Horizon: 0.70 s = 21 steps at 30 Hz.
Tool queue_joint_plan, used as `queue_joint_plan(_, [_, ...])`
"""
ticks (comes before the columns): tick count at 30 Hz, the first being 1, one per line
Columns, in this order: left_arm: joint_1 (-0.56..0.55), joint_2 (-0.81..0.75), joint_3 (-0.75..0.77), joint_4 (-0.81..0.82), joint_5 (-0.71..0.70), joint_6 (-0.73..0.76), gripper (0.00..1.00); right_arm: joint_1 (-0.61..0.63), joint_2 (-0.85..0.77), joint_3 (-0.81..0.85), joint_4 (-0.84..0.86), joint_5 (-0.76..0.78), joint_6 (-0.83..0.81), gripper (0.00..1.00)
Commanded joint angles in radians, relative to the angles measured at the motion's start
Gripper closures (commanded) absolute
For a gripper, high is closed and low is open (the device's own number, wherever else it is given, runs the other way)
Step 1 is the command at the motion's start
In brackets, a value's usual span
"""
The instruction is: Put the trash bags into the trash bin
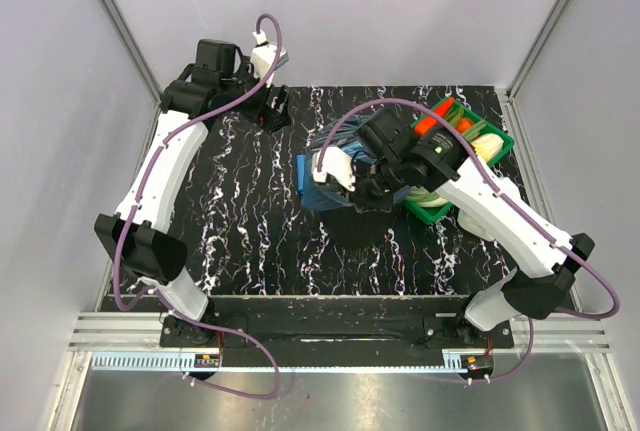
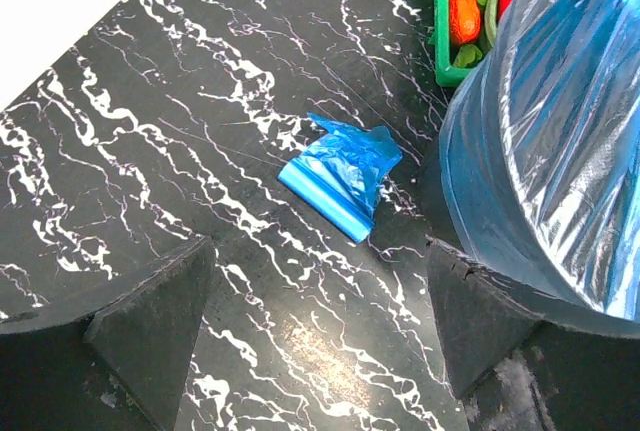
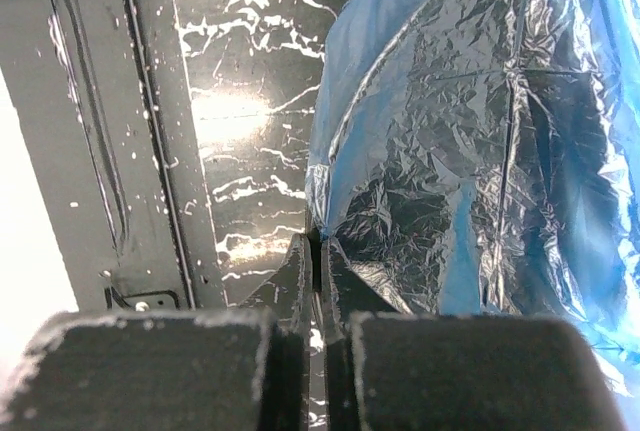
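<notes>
The trash bin (image 3: 430, 201) stands mid-table, showing black through a blue trash bag (image 2: 560, 131) that lines it and drapes over its rim. In the right wrist view my right gripper (image 3: 318, 243) is shut on the bag's edge at the near-left of the rim. A second trash bag (image 2: 340, 176), a small roll with a loose, crumpled end, lies on the table left of the bin. My left gripper (image 2: 318, 251) hovers above the table short of it, open with nothing between its fingers. From above, the right arm hides most of the bin (image 1: 325, 191).
A green tray (image 1: 497, 137) of vegetables sits just behind and right of the bin, close to the right wall. The table is black marble-patterned, with walls on three sides. The left arm (image 1: 165, 166) stretches along the left edge.
</notes>
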Motion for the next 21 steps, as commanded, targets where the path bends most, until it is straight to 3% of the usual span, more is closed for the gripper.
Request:
queue_joint_plan(1, [0.006, -0.077, -0.001, 0.04, -0.087, -0.044, 0.09, 0.039, 0.064, 0.022, 0.085, 0.088, 0.182, 1.0])
queue_joint_plan(10, [0.013, -0.103, 0.017, 0.034, -0.224, -0.107, 0.09, 0.068, 0.226, 0.199, 0.182, 0.185, 0.39, 1.0])
queue_joint_plan(21, [0.098, -0.165, -0.029, 0.077, -0.273, -0.206, 0.08, 0.073, 0.348, 0.309, 0.387, 0.332, 0.617, 1.0])
